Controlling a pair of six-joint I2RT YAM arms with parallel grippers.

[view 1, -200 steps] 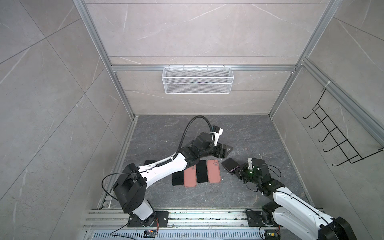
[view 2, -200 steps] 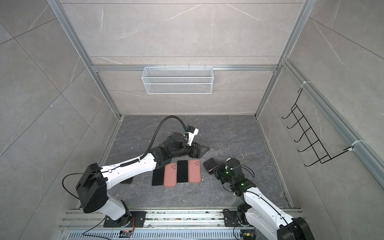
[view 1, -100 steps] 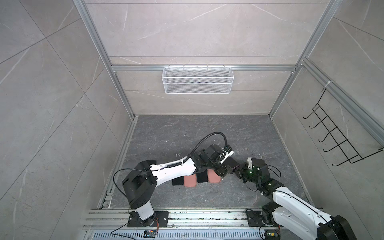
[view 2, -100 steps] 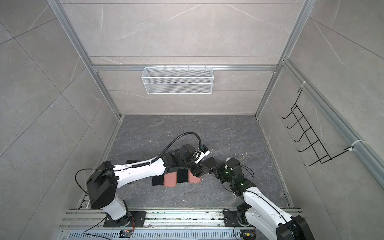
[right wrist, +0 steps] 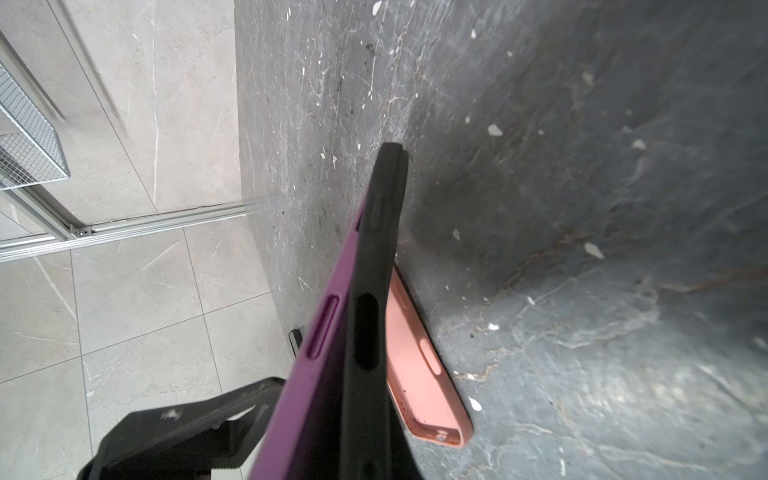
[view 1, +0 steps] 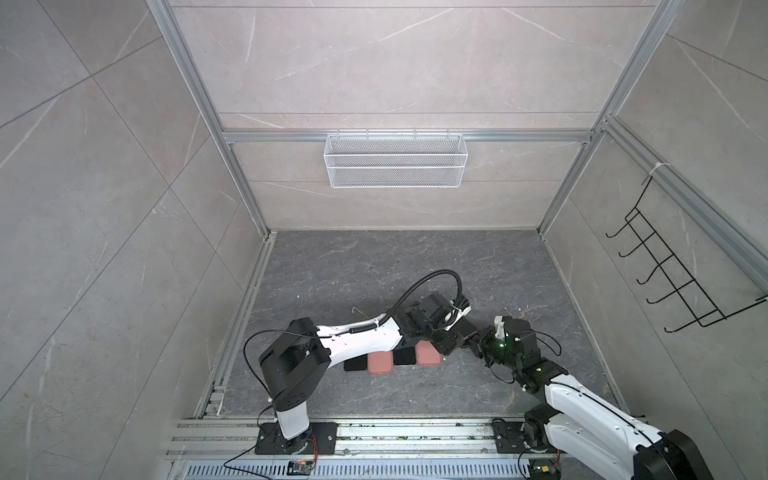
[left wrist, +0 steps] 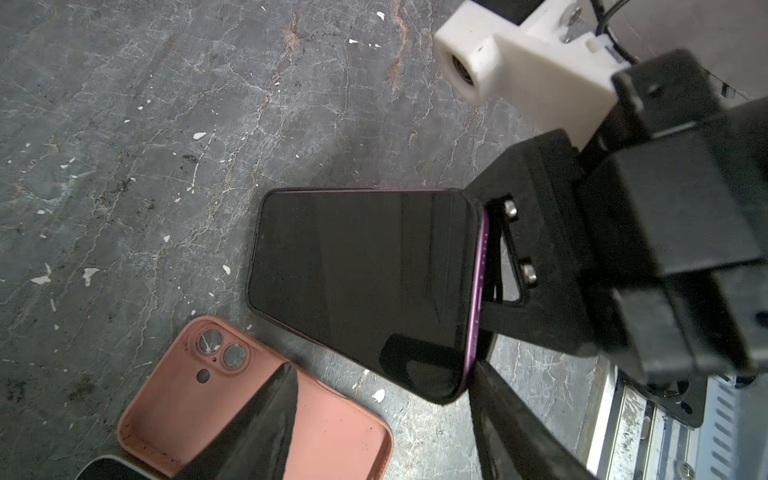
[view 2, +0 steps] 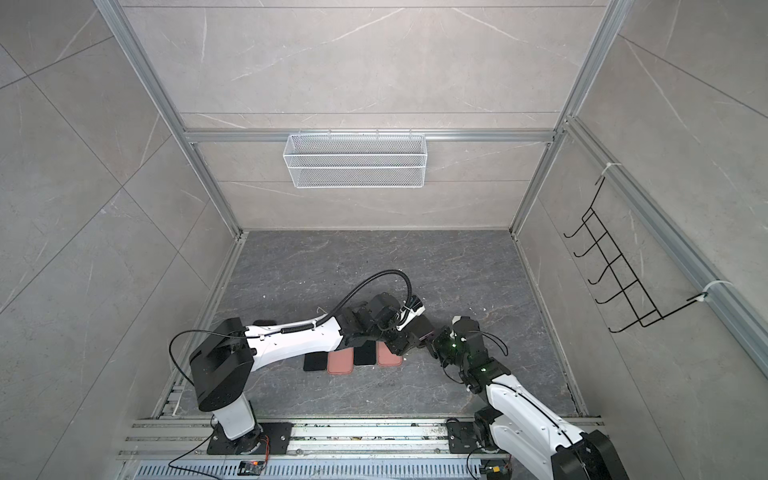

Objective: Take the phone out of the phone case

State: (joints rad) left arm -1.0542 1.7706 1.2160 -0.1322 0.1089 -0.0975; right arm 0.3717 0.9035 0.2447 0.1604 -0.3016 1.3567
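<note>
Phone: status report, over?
Right gripper shut on phone edge, case partly off. Left gripper open at its corner. Pink case lies below.

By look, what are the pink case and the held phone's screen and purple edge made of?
Pink case: matte, soft-looking, likely silicone or TPU; moulded camera holes, rounded lip, dust clinging.
Held phone screen: glossy, glass-like; mirror reflections.
Purple edge: matte, plastic or silicone, can't tell which.
</note>
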